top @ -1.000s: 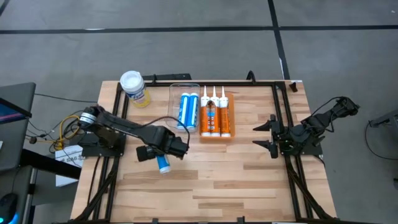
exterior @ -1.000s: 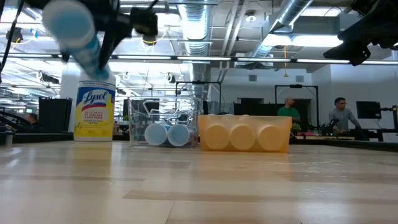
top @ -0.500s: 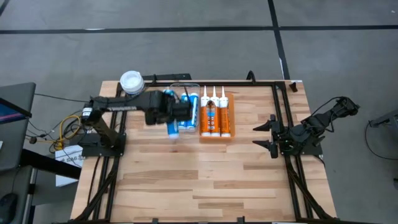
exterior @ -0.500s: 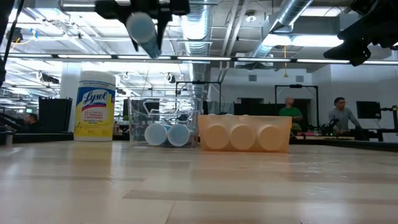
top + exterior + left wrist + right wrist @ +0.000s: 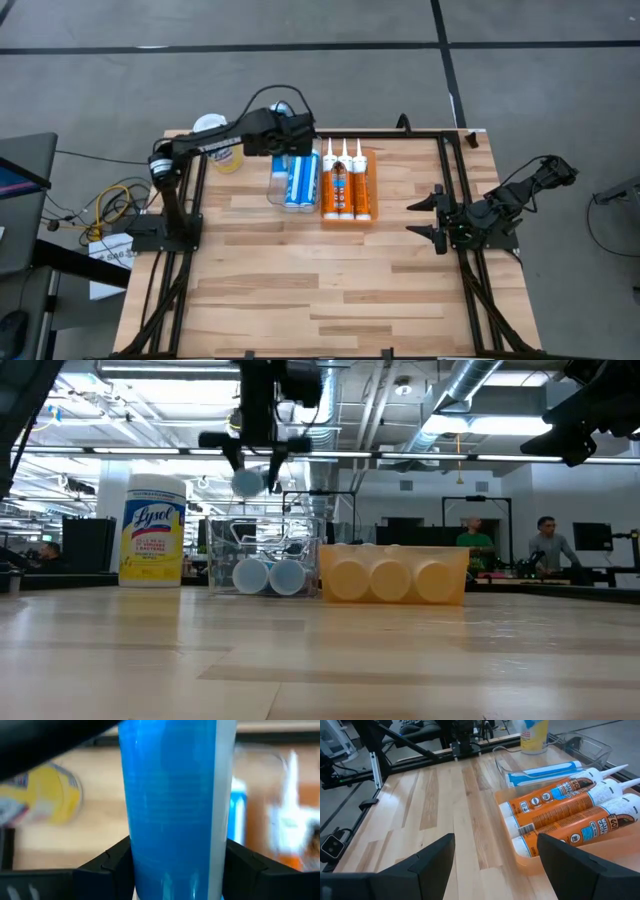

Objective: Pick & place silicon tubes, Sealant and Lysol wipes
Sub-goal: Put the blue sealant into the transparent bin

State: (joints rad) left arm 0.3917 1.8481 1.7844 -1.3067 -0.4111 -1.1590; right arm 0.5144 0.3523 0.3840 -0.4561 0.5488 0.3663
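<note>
My left gripper is shut on a blue silicone tube and hangs over the clear tray at the table's far side. In the low view the tube's round end shows above that tray. Two more blue tubes lie in the tray. Three orange sealant tubes lie side by side in an orange tray. The Lysol wipes canister stands upright on its base at the far left corner. My right gripper waits open at the table's right side. My left gripper pinches the blue tube's round body between its two fingers, one on each side. The fingers slant down from above and lie across the tube. The tube is lifted clear, tilted, over the clear tray's left part.
The dark frame rails run along the table's far, left and right sides. Bare wooden tabletop stretches across the middle and near side. Cables lie off the table's left edge. People stand far back in the room.
My left gripper has carried the blue tube from the table's near-left part toward the far edge and to the right, rising slightly, until it hangs over the clear tray. The wrist has rolled, and the tube has turned about with it, still clear of the table.
</note>
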